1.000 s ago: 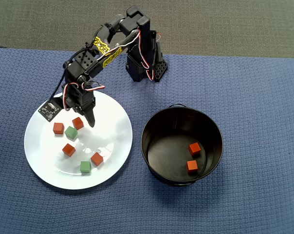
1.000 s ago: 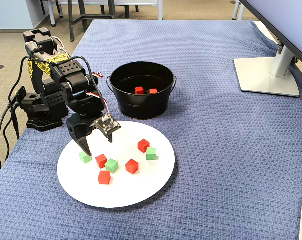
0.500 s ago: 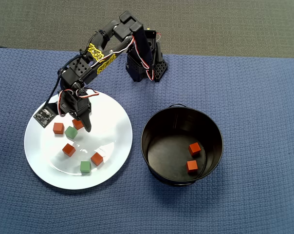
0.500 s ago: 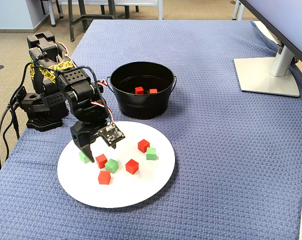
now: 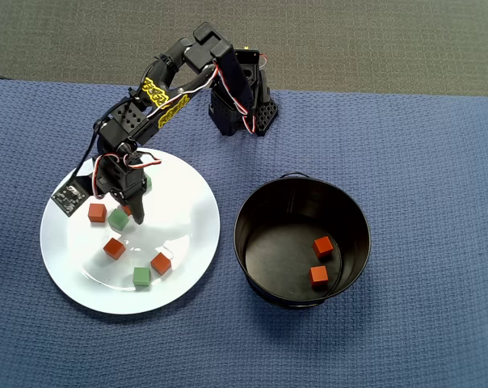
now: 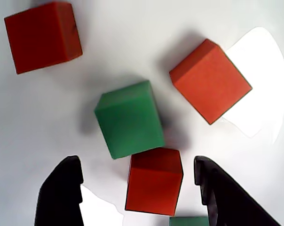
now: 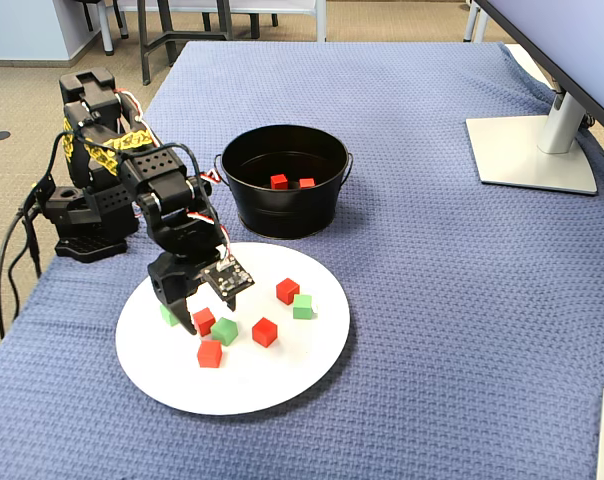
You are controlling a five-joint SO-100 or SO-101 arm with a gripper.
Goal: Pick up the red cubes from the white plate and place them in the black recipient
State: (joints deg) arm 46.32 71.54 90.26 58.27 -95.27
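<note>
My gripper (image 6: 138,170) is open and low over the white plate (image 5: 187,202). One red cube (image 6: 153,181) lies between its jaws, nearer the right finger, and neither finger touches it. A green cube (image 6: 130,117) touches that cube's far edge. Two more red cubes (image 6: 42,36) (image 6: 210,80) lie beyond. In the overhead view the gripper (image 5: 135,212) is at the plate's upper left, with red cubes (image 5: 97,212) (image 5: 114,247) (image 5: 161,263) around it. The black recipient (image 5: 252,202) stands to the right of the plate and holds two red cubes (image 5: 323,246) (image 5: 318,276).
Green cubes (image 5: 141,276) (image 5: 119,220) share the plate, and a third (image 5: 147,182) is partly under the arm. The arm's base (image 5: 244,105) stands at the back of the blue cloth. A monitor stand (image 7: 532,150) is at the far right of the fixed view.
</note>
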